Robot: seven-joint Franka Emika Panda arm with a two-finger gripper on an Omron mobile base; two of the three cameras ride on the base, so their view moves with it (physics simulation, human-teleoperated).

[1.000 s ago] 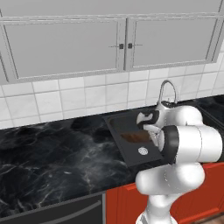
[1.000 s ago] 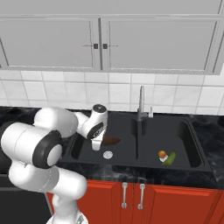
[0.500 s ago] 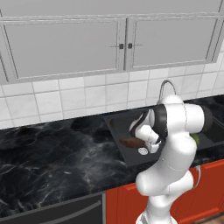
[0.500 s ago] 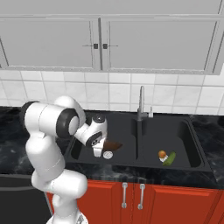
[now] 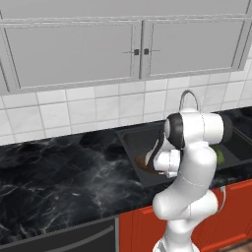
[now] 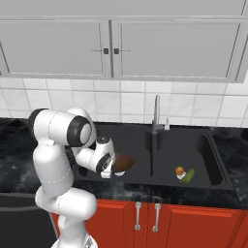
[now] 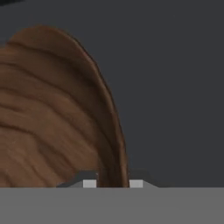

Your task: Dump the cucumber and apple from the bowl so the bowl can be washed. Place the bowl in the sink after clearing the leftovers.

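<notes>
Hand view: gripper (image 7: 113, 183) straddles bowl (image 7: 52, 118) rim; grip unclear; black sink (image 7: 175, 87) behind.

Base views flank sink (image 6: 213, 160) (hand close-up)

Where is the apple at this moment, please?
In the right base view, the apple lies on the floor of the sink, in its right part, just left of the cucumber and well apart from the bowl at the left.
</notes>
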